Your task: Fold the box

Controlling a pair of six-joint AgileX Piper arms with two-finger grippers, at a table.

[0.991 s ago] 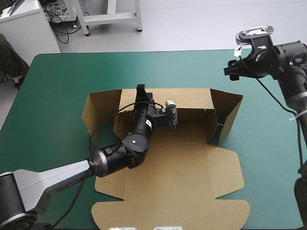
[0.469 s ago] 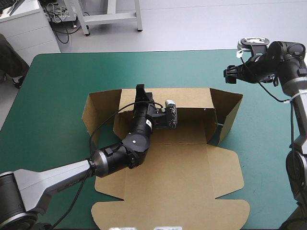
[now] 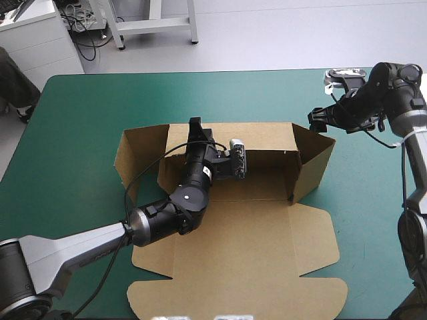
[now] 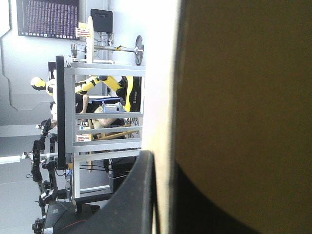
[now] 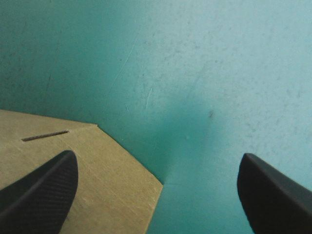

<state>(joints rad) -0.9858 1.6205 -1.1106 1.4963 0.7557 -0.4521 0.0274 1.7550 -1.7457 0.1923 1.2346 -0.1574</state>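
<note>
box [image 3: 267, 190] mid-surface [image 3: 87, 120], lid panel [image 3: 240, 267] flat toward 6 o'clock. left hand [image 3: 195, 125] pinching rear wall [image 3: 267, 137] upright. right hand [image 3: 315, 120] spread, straddling right side flap [image 3: 313, 160] corner at box's 2 o'clock. best: lower over flap edge, swing inward gently, left bracing wall.

Left jaws straddle the box's [image 3: 247, 253] rear wall, right jaws above right flap.

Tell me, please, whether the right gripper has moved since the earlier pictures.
Yes. The right gripper came away from the table's far edge, down to the box's right wall.
</note>
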